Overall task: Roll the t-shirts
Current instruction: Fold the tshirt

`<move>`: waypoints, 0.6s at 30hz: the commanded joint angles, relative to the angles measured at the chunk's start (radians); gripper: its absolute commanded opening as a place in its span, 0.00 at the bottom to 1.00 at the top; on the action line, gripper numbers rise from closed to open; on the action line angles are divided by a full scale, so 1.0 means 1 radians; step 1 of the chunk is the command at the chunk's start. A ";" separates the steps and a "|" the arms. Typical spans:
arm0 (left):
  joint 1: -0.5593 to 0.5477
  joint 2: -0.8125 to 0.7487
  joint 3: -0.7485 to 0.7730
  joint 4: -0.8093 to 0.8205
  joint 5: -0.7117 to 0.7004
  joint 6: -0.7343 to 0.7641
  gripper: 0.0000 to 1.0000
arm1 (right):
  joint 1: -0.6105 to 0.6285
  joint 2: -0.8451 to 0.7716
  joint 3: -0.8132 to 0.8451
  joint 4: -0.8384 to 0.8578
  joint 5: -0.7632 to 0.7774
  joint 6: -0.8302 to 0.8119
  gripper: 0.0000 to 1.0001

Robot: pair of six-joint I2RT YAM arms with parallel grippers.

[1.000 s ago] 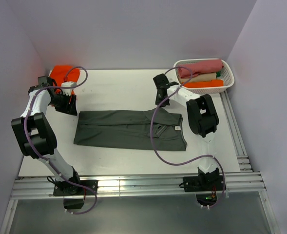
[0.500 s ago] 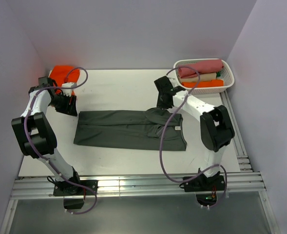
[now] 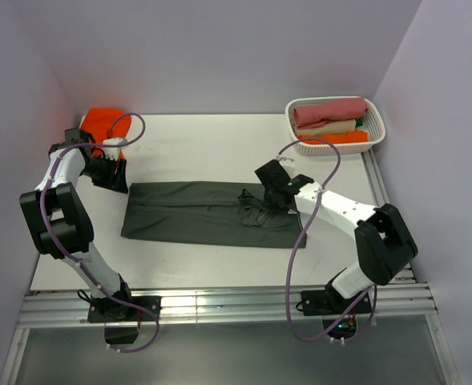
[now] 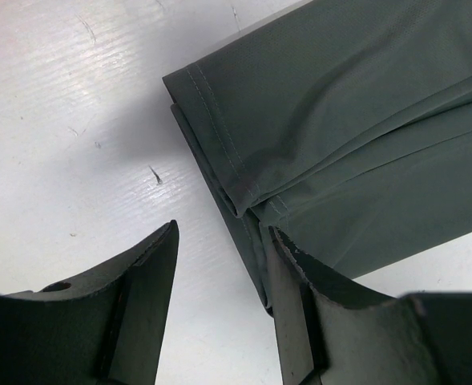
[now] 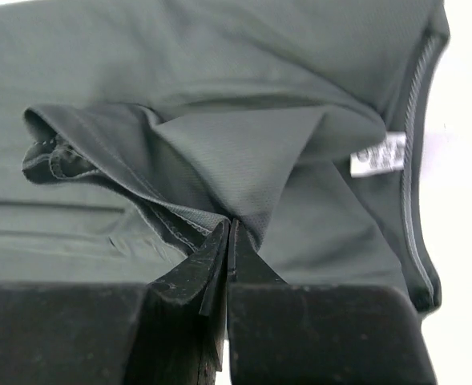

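Roll judged barely begun: grey t-shirt lies folded mid-table; right gripper clamped on its collar-end fold; left gripper agape at the far-left hem corner; next, turn that fold leftward, tightly.

My overhead feed is bright and even, the white table nearly washed out, its shadows soft and faint. On both wrist feeds I get a sharp weave on the charcoal t-shirt, while the near fingers sit dark and slightly soft.
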 commanded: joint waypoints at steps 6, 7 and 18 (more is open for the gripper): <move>0.000 0.002 -0.010 -0.010 0.011 0.031 0.53 | 0.054 -0.102 -0.129 0.049 0.037 0.105 0.00; 0.001 0.004 -0.010 -0.012 0.004 0.033 0.53 | 0.063 -0.113 -0.151 0.056 0.037 0.118 0.00; 0.001 0.007 -0.011 -0.012 -0.006 0.034 0.53 | 0.144 -0.212 -0.217 0.041 0.071 0.219 0.39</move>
